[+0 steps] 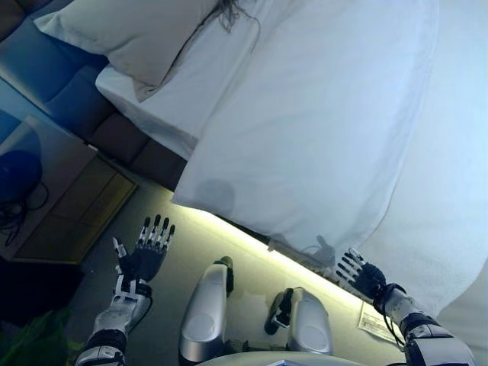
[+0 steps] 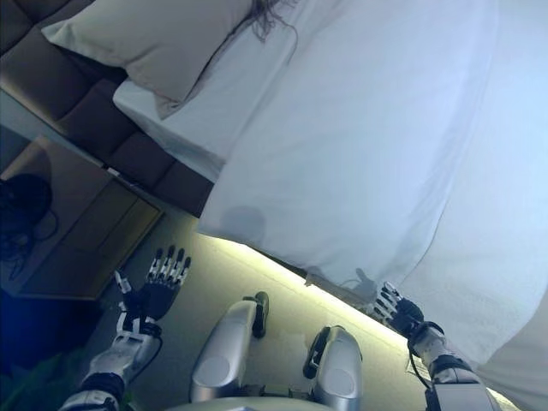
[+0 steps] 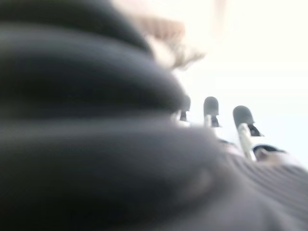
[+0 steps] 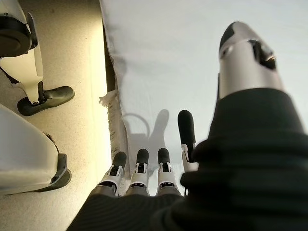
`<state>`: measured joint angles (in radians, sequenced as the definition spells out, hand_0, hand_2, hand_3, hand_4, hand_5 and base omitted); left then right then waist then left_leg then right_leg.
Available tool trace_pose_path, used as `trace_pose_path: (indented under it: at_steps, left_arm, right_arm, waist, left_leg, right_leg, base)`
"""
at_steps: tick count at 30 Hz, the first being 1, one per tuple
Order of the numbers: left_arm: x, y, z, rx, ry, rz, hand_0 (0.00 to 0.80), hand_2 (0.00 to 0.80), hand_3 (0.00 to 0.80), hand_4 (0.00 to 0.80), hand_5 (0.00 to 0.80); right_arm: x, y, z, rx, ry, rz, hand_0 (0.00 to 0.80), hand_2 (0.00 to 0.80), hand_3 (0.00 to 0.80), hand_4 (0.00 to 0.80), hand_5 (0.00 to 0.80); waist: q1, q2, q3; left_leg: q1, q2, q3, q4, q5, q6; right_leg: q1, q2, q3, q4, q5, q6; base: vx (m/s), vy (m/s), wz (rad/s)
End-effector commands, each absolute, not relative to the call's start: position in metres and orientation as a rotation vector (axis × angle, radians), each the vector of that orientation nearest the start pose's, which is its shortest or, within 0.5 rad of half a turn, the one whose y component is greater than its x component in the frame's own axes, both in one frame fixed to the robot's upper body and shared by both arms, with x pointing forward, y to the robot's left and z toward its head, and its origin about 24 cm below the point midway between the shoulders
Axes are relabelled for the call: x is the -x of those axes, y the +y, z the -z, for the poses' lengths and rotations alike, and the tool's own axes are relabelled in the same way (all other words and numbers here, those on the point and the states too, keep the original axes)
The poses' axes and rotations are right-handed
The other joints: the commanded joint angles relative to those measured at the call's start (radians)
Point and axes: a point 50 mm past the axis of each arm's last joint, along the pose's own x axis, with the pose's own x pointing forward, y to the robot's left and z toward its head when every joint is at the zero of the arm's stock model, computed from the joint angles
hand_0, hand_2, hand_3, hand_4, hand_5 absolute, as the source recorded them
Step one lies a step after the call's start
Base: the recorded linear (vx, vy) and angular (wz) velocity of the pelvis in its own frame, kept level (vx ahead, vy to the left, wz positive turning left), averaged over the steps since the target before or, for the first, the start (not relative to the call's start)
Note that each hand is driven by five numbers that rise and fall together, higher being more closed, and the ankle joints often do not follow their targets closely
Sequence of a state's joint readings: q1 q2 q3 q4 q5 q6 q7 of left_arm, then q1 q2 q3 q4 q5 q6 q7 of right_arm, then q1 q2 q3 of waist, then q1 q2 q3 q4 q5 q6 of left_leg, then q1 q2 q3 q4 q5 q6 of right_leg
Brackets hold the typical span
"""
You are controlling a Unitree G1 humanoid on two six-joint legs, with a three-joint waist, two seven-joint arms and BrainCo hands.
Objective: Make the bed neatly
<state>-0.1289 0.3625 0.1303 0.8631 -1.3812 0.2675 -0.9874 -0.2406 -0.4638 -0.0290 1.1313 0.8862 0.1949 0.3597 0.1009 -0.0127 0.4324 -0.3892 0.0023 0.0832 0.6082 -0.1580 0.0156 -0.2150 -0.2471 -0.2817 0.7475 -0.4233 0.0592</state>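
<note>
With both my left hand and right hand spread and empty, I should pinch the white duvet at its hanging edge, then pull evenly toward the pillow.

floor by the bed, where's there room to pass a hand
Bare carpet runs between the nightstand and the duvet edge, where the open left hand hovers. Tighter on the other side: the open right hand hovers close above the duvet's edge, with a paper card on the floor beside it.
</note>
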Motion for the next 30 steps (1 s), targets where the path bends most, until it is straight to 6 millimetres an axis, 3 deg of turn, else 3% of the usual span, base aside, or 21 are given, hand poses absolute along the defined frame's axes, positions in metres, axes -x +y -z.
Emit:
trace_pose_path:
  at_steps: [1,7,11,12,16,27,30]
  left_arm:
    - [-0.236,0.242,0.023,1.172,-0.004,0.488,0.000,0.000,0.000,0.000,0.000]
    - [-0.248,0.240,0.019,1.151,0.053,0.466,0.000,0.000,0.000,0.000,0.000]
    - [-0.260,0.236,0.014,1.143,0.064,0.464,0.000,0.000,0.000,0.000,0.000]
    - [-0.262,0.235,0.014,1.144,0.066,0.463,0.000,0.000,0.000,0.000,0.000]
    - [-0.276,0.229,0.005,1.137,0.054,0.478,0.000,0.000,0.000,0.000,0.000]
    - [-0.328,0.225,-0.051,1.076,-0.051,0.518,0.000,0.000,0.000,0.000,0.000]
    - [-0.343,0.233,-0.070,1.071,-0.080,0.472,0.000,0.000,0.000,0.000,0.000]
  right_arm:
    - [-0.209,-0.298,0.083,-0.626,0.706,0.248,0.000,0.000,0.000,0.000,0.000]
    - [-0.206,-0.291,0.087,-0.628,0.732,0.218,0.000,0.000,0.000,0.000,0.000]
    - [-0.214,-0.287,0.083,-0.601,0.724,0.191,0.000,0.000,0.000,0.000,0.000]
    - [-0.215,-0.288,0.082,-0.590,0.722,0.191,0.000,0.000,0.000,0.000,0.000]
    - [-0.220,-0.290,0.077,-0.570,0.706,0.186,0.000,0.000,0.000,0.000,0.000]
    - [-0.247,-0.294,0.050,-0.552,0.598,0.168,0.000,0.000,0.000,0.000,0.000]
    - [-0.255,-0.294,0.041,-0.559,0.560,0.161,0.000,0.000,0.000,0.000,0.000]
  waist:
    - [-0.004,0.007,-0.021]
    - [-0.036,0.004,-0.028]
    - [-0.059,-0.003,-0.022]
    - [-0.065,-0.004,-0.021]
    - [-0.094,-0.017,-0.006]
    - [-0.154,-0.092,0.037]
    - [-0.160,-0.122,0.047]
  left_leg:
    - [0.102,0.019,0.024,-0.032,-0.068,0.013]
    - [0.103,0.032,0.037,-0.043,-0.060,0.014]
    - [0.058,0.043,0.052,0.003,-0.072,0.015]
    - [0.047,0.044,0.045,0.034,-0.108,0.011]
    - [-0.044,0.061,0.047,0.138,-0.149,0.021]
    - [-0.334,0.085,0.017,0.341,-0.187,0.033]
    - [-0.416,0.099,-0.005,0.391,-0.189,0.034]
  right_leg:
    - [-0.074,0.020,0.050,-0.110,0.237,-0.016]
    - [-0.092,0.030,0.077,-0.120,0.250,-0.008]
    - [-0.139,0.034,0.095,-0.094,0.249,-0.012]
    - [-0.153,0.035,0.109,-0.065,0.222,-0.004]
    - [-0.253,0.048,0.139,0.009,0.211,-0.012]
    - [-0.526,0.116,0.164,0.148,0.224,-0.029]
    - [-0.591,0.136,0.160,0.185,0.231,-0.031]
  base:
    - [0.018,0.000,-0.06]
    - [0.055,0.017,-0.14]
    - [0.068,0.029,-0.15]
    - [0.113,0.030,-0.22]
    - [0.047,0.025,-0.20]
    - [-0.040,-0.031,-0.24]
    - [-0.062,-0.106,-0.19]
